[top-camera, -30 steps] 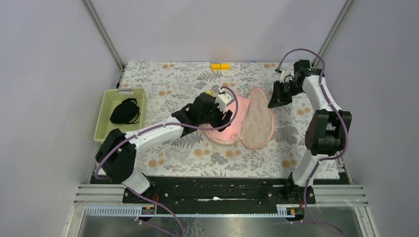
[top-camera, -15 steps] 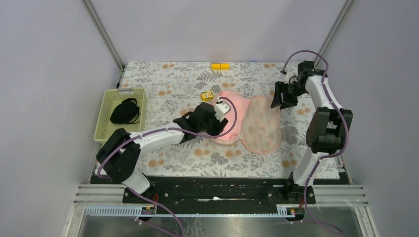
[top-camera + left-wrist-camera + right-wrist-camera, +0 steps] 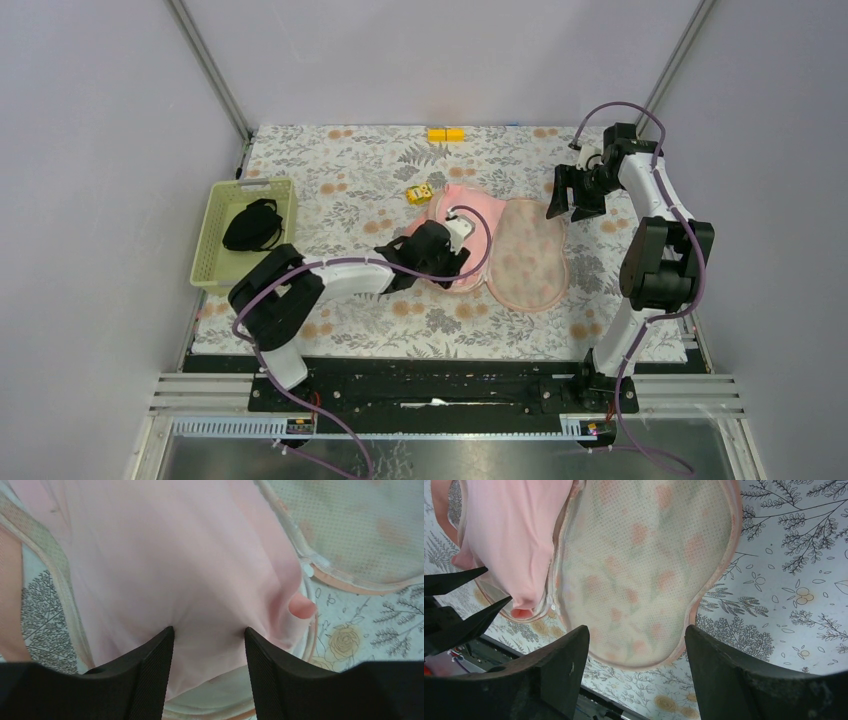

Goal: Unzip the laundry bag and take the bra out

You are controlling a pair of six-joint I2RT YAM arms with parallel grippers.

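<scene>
The laundry bag (image 3: 528, 258) lies unzipped and spread flat on the floral cloth. Its mesh lid (image 3: 644, 565) is folded out to the right. The pale-pink bra (image 3: 470, 213) rests in the left half, with its lower end lying inside the rim (image 3: 300, 607). My left gripper (image 3: 458, 265) is down on the bra's near end. It is open, both fingertips (image 3: 167, 635) press into the fabric (image 3: 175, 555), and a span of the fabric lies between them. My right gripper (image 3: 572, 208) hangs open and empty above the bag's far right edge (image 3: 636, 628).
A pale green basket (image 3: 213, 240) holding a black garment (image 3: 252, 225) stands at the left edge. A small yellow object (image 3: 419, 193) lies just beyond the bag. A yellow block (image 3: 446, 134) sits at the back edge.
My right gripper opened and let go of the bag's lid, which dropped flat to the right. My left gripper slid toward the near end of the bra and narrowed slightly.
</scene>
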